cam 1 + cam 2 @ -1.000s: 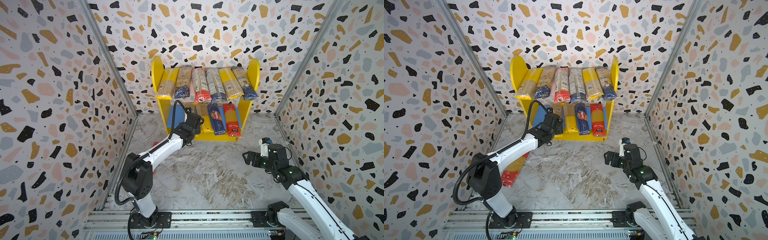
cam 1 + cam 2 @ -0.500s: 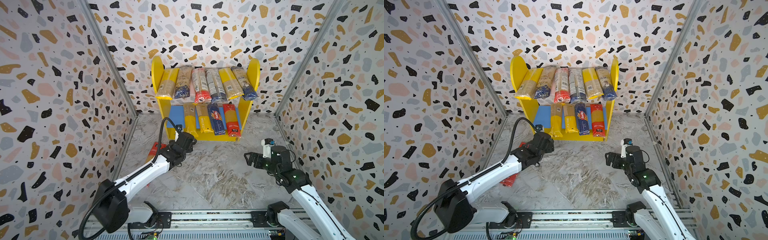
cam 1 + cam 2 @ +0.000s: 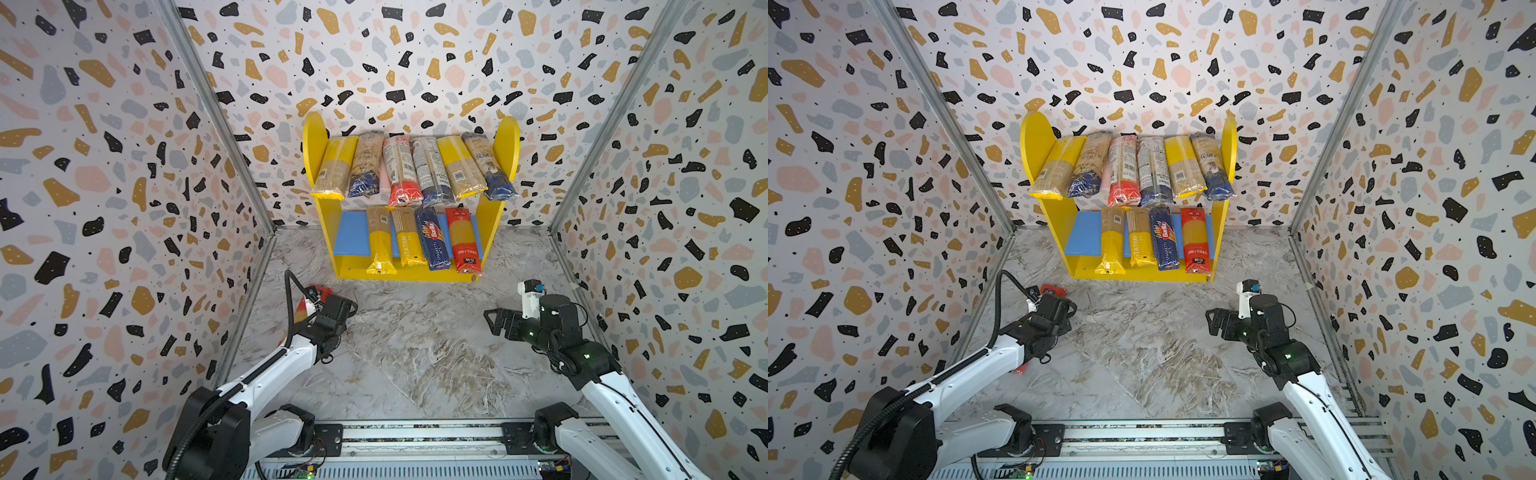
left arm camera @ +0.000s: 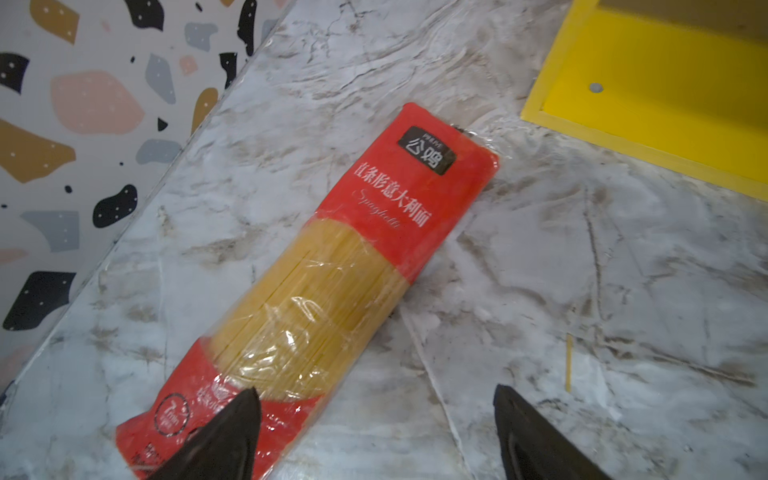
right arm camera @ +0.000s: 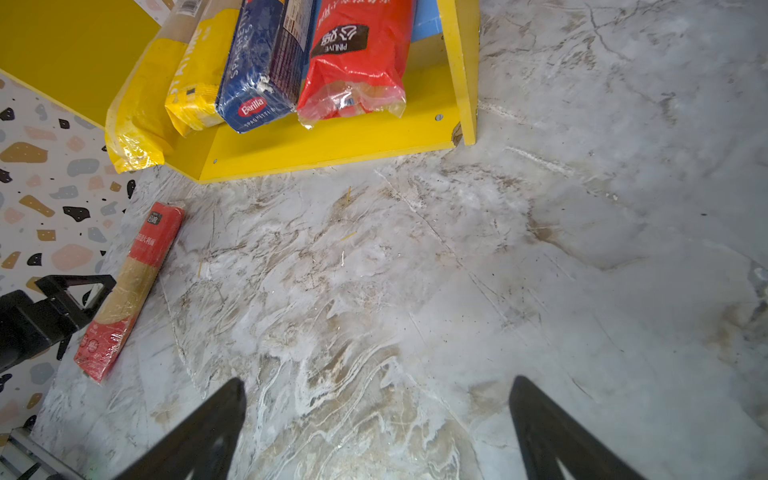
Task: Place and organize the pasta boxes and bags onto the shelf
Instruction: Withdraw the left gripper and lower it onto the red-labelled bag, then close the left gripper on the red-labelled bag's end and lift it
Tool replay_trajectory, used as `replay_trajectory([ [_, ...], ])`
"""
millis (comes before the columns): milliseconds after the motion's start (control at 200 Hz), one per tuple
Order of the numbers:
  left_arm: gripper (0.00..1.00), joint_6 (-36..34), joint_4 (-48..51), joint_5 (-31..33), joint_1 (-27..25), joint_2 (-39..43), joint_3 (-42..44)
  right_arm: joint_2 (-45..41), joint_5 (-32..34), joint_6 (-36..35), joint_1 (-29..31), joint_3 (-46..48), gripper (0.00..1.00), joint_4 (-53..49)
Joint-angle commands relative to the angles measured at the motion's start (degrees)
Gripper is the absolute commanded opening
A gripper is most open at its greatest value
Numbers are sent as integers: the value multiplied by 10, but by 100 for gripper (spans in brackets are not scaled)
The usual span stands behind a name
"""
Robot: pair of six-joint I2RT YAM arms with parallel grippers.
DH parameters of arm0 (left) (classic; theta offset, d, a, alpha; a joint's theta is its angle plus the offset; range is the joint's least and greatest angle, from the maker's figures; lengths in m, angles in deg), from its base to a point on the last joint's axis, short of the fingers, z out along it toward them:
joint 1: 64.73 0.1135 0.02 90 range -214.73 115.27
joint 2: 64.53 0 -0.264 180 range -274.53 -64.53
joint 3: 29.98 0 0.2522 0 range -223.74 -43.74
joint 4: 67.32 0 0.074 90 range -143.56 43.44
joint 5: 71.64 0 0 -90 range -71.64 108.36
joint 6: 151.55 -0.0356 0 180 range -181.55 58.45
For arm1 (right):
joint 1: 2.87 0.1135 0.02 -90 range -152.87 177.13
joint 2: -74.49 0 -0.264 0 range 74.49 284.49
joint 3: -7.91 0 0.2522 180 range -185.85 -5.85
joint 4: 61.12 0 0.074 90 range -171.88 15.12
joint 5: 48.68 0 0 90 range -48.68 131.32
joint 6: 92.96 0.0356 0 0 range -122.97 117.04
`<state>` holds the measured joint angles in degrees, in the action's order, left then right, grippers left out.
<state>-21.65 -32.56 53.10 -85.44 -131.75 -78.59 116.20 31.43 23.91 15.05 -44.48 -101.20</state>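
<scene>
Work surface: a marble-pattern tabletop (image 3: 415,365), enclosed on 3 sides by terrazzo-pattern walls (image 3: 104,187).

1. Left gripper (image 4: 374,399): hovers close to the left edge of the tabletop. Jaws are spread wide and nothing is held.
2. Right gripper (image 5: 376,386): hovers over the bare right part of the tabletop. Jaws are spread fully, nothing is held, and it is well apart from every pack.
3. Red-ended spaghetti pack (image 4: 340,270): the 1 pack not yet shelved.
   - It lies flat along the left edge of the tabletop, just below and ahead of the left gripper.
   - Its long axis runs nearly parallel to that edge, and the far end points at the front left corner of the shelf (image 3: 399,274).
   - In the left wrist view, the near red end sits under the wall-side fingertip (image 4: 224,436), not centred between the 2 fingertips. The axis crosses the jaw line obliquely.
   - Contact cannot be confirmed.
4. Shelf: stands at the far edge of the tabletop.
   - The upper tier carries 6 packs side by side.
   - The blue lower board (image 3: 351,237) carries 4 packs on its right part, and its left part is bare.

Assessment: the left arm is clearly the nearer one. The pick likely calls for a shift toward the wall and a wrist turn, so that the jaws straddle the pack's narrow width.
</scene>
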Motion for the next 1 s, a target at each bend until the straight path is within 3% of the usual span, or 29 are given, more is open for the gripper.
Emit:
replay_trajectory([
  [0, 89, 24, -44, -1, 43, -2, 16, -17, -1, -11, 2, 0, 99, -3],
  [385, 94, -3, -82, -22, 157, -81, 6, -22, -18, -11, 0, 8, 99, 10],
  [576, 94, -3, -106, -38, 167, -109, 13, -17, -20, -14, -6, 8, 99, 13],
  [996, 88, 9, -173, -164, 166, -129, 58, -10, -26, -20, -10, 4, 99, 18],
])
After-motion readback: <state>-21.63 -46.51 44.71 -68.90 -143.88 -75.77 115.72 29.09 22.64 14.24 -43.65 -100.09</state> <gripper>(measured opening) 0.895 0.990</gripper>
